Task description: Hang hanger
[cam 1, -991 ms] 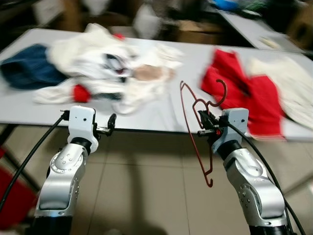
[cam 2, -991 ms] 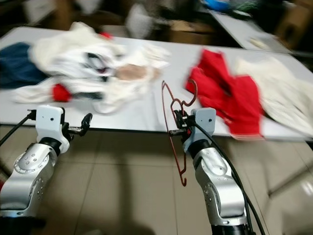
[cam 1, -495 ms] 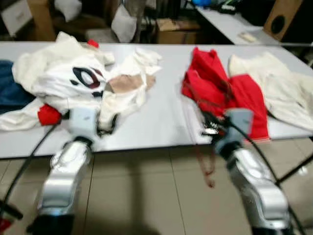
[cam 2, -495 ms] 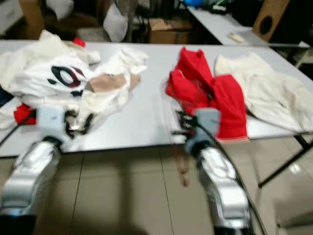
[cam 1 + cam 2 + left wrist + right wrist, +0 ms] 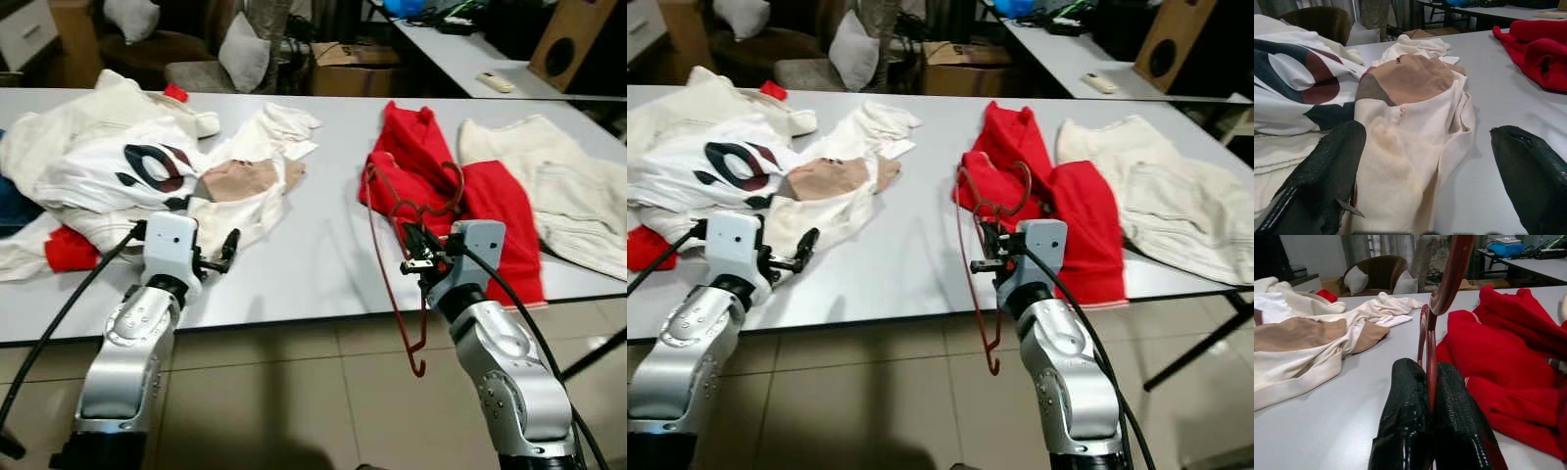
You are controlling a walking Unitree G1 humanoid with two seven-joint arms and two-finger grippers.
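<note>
- Red wire clothes hanger (image 5: 392,257) clamped between the right gripper (image 5: 1431,404) fingers, near its hook end; frame hangs down past the edge of the grey tabletop (image 5: 323,245), over the tiled floor (image 5: 294,392).
- Hanger's hook sits in front of the red garment (image 5: 431,186) lying on the tabletop.
- Left gripper (image 5: 1435,161) fingers spread apart, holding nothing, at the tabletop edge facing the cream garment (image 5: 1405,127) and white printed shirt (image 5: 127,166).
- Off-white garment (image 5: 558,186) lies at far right.
</note>
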